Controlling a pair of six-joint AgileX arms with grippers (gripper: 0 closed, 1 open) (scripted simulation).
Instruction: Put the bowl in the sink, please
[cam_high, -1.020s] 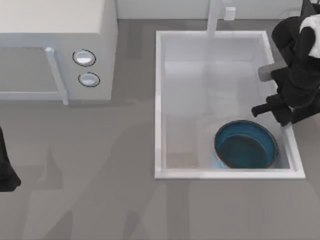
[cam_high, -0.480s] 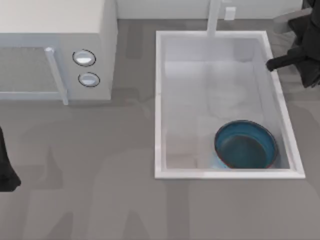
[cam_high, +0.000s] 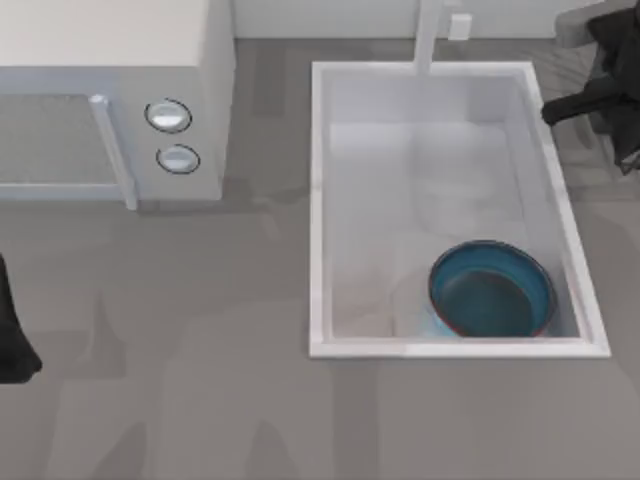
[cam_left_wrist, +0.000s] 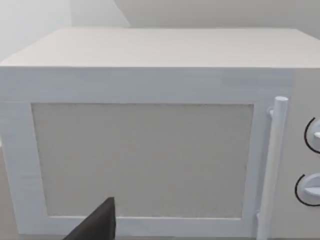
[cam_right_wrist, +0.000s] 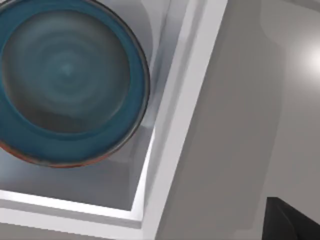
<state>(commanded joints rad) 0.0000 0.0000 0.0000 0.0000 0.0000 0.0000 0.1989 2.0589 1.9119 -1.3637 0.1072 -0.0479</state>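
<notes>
The blue-teal bowl (cam_high: 492, 290) sits upright on the floor of the white sink (cam_high: 318, 200), in the corner at the front right. In the right wrist view the bowl (cam_right_wrist: 67, 80) lies close to the sink's rim (cam_right_wrist: 185, 100), with nothing touching it. My right gripper (cam_high: 560, 70) hovers open and holds nothing, beyond the sink's back right corner and well away from the bowl. My left gripper (cam_high: 10, 340) is parked at the table's left edge.
A white microwave (cam_high: 110, 90) with two round knobs stands at the back left, and its door (cam_left_wrist: 150, 160) faces the left wrist camera. The white faucet (cam_high: 428, 35) rises at the sink's back side. Grey countertop surrounds the sink.
My right gripper has pulled back from beside the bowl towards the back right corner of the table. The bowl stays where it was in the sink. The left arm has not moved.
</notes>
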